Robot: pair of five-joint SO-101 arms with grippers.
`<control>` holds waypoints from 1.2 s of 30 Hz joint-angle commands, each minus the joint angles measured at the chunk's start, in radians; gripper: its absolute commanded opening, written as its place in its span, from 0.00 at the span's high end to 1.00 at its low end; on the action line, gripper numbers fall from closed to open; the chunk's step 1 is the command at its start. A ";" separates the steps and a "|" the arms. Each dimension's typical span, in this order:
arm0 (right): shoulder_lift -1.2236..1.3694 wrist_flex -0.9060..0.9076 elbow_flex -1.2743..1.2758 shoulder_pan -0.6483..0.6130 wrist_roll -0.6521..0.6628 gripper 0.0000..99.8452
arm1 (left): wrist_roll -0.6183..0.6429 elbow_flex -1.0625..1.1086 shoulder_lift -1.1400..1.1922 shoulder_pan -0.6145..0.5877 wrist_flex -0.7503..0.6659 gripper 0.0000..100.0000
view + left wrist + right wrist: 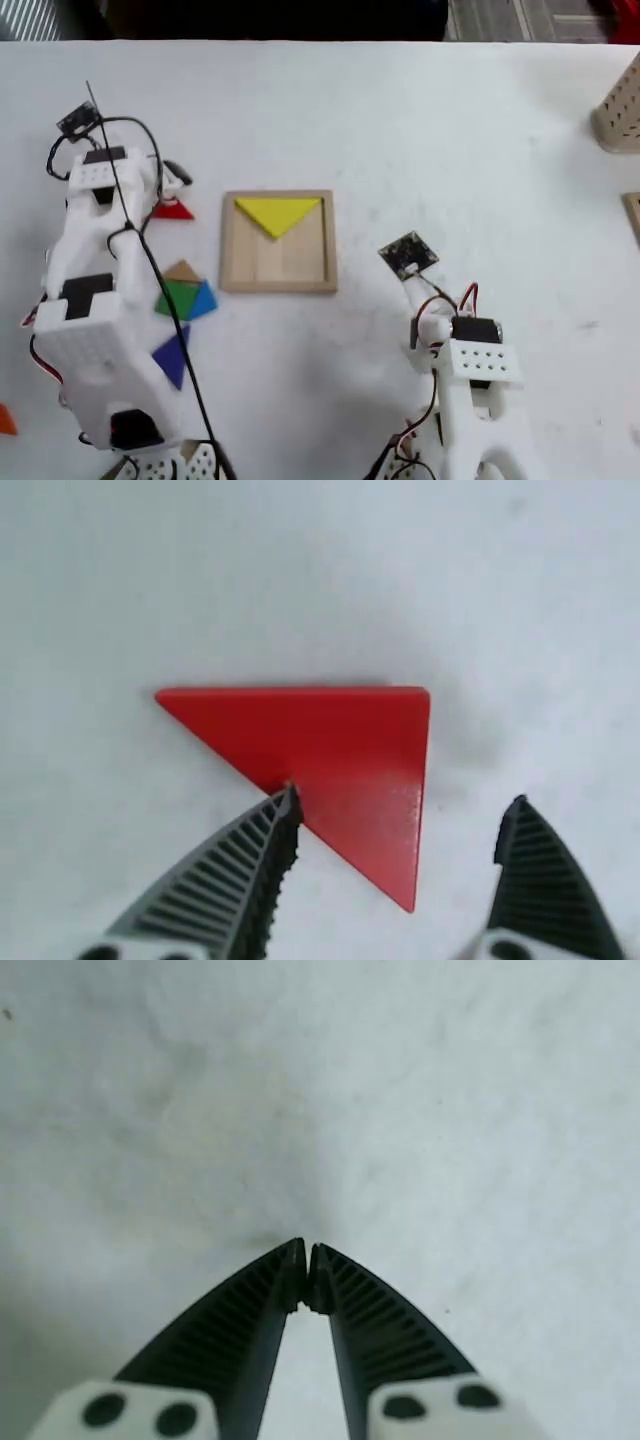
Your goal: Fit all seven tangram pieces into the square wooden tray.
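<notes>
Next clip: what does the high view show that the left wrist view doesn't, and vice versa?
High view adds the wooden tray holding a yellow triangle, with a green piece, blue piece and tan piece left of it. Left wrist view adds how the left gripper stands: open, one fingertip over the red triangle's long edge, the other past its short edge. Both share the red triangle on the white table.

Yellow triangle (277,214) sits in the wooden tray (280,268); red triangle (173,211) lies flat outside it
</notes>
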 commanded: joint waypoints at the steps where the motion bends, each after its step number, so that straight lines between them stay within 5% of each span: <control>1: -0.005 0.005 -0.006 -0.010 0.011 0.98 | -0.009 0.005 0.005 -0.004 0.012 0.68; 7: -0.005 0.005 -0.006 -0.007 0.011 0.98 | -0.032 0.011 0.005 -0.025 0.035 0.69; 14: -0.005 0.007 -0.006 -0.007 0.011 0.98 | -0.166 0.008 0.007 -0.021 0.035 0.89; 23: -0.005 0.007 -0.006 -0.008 0.011 0.98 | -0.172 0.005 -0.007 -0.025 0.077 0.75; 36: -0.005 0.007 -0.006 -0.010 0.011 0.98 | -0.025 -0.143 -0.039 -0.019 0.069 0.75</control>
